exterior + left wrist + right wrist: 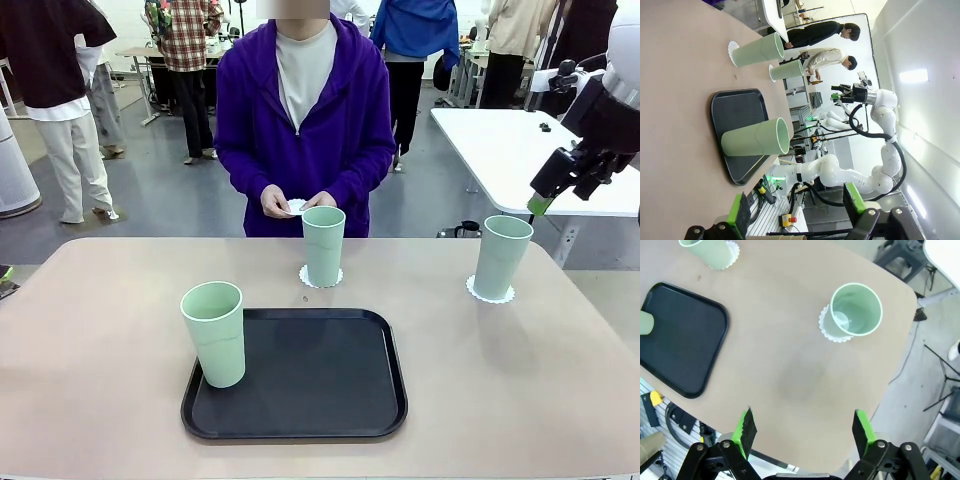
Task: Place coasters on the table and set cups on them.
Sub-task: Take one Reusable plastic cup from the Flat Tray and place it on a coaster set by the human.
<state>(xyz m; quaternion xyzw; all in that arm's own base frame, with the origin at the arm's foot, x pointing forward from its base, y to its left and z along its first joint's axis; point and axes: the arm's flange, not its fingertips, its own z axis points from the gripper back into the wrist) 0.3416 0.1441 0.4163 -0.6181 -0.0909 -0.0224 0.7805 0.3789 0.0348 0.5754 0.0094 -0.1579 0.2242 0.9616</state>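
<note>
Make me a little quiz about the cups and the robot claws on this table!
1. How many mint-green cups stand on lacy paper coasters?
2. True or false: the right claw is shut on a cup.
3. Where does the cup without a coaster stand? A) on the black tray B) in the person's hands C) on the white table

Key: 1. Two, the middle one and the right one. 2. False; it is open and holds nothing. 3. A.
</note>
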